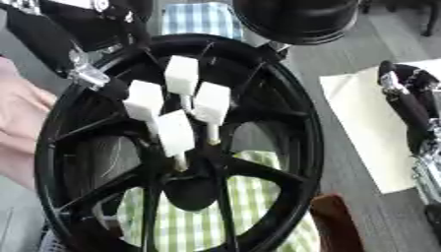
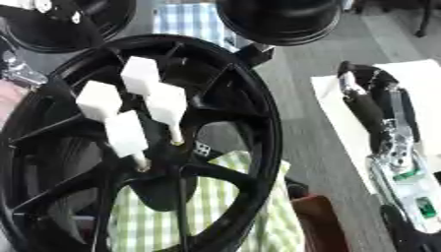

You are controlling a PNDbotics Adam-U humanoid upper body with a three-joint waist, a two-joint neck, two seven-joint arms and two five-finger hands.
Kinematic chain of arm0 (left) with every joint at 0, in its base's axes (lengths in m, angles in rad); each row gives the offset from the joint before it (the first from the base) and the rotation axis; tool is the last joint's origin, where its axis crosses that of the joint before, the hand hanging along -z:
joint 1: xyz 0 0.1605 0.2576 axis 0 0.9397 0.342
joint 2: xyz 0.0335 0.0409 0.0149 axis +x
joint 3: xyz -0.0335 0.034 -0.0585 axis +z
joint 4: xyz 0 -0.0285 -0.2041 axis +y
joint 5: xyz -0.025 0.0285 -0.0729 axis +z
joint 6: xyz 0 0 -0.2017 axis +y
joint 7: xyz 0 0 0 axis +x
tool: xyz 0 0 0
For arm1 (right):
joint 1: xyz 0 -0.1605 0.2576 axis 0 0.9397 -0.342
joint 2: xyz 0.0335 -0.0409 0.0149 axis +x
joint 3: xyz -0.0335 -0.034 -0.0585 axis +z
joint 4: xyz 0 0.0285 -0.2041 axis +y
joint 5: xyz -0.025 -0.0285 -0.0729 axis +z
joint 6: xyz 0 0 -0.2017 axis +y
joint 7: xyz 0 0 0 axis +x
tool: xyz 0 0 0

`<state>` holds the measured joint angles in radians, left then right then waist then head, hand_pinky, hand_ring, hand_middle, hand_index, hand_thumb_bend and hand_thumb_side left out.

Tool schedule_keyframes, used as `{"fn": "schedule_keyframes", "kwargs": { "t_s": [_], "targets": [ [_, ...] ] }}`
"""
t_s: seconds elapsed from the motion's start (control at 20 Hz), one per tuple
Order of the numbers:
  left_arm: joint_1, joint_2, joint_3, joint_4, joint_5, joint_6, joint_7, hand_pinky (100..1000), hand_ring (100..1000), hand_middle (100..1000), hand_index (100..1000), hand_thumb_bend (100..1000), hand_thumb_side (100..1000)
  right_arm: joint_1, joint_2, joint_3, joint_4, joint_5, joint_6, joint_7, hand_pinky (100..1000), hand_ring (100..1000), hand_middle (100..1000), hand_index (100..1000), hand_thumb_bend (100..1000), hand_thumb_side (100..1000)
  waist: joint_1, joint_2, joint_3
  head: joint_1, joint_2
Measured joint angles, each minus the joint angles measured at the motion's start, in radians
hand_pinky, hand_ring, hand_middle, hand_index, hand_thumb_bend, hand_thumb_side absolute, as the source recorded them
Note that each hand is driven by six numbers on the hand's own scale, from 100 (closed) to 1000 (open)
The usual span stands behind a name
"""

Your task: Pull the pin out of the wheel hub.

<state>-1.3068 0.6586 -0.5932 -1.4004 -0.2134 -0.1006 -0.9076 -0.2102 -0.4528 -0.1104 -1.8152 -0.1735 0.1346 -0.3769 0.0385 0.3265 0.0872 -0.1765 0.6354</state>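
In the middle of the big black wheel (image 1: 172, 147) stand 4 stiff, light pins (image 1: 211, 106) with white block tops, easy to pinch there; the right hand (image 2: 379, 108) hangs empty beside it, fingers relaxed.

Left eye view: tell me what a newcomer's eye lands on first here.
The big black wheel fills the middle, standing tilted over a green checked cloth. Four white-headed pins stick out of its hub, bright against the black. The right hand hangs at the right edge above a white sheet, clear of the wheel.
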Motion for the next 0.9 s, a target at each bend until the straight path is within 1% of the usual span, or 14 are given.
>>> {"fn": "schedule_keyframes", "kwargs": {
  "t_s": [0.35,0.6,0.8,0.9],
  "targets": [
    [-0.005,-0.009,-0.020,-0.010,-0.026,-0.016,0.001,828,786,782,875,652,550,0.000,0.004,0.000,0.000,0.000,0.000,0.001,825,748,607,694,240,476,0.002,0.000,-0.002,0.008,-0.005],
    [-0.005,-0.017,-0.038,-0.009,-0.074,-0.023,0.001,825,787,781,875,654,520,0.000,0.010,0.000,0.002,0.000,0.000,0.001,826,748,607,694,240,478,0.002,0.000,-0.003,0.015,-0.005],
    [-0.004,-0.035,-0.038,0.006,-0.123,-0.026,0.000,819,781,778,871,618,469,0.000,0.013,0.001,0.006,-0.001,0.000,0.002,826,747,606,694,240,480,0.002,0.001,-0.007,0.021,-0.006],
    [-0.004,-0.047,-0.038,0.019,-0.141,-0.027,0.000,818,780,778,871,614,460,0.000,0.017,0.001,0.006,-0.001,0.000,0.002,826,747,606,694,240,481,0.002,0.002,-0.009,0.025,-0.006]
  ]
}}
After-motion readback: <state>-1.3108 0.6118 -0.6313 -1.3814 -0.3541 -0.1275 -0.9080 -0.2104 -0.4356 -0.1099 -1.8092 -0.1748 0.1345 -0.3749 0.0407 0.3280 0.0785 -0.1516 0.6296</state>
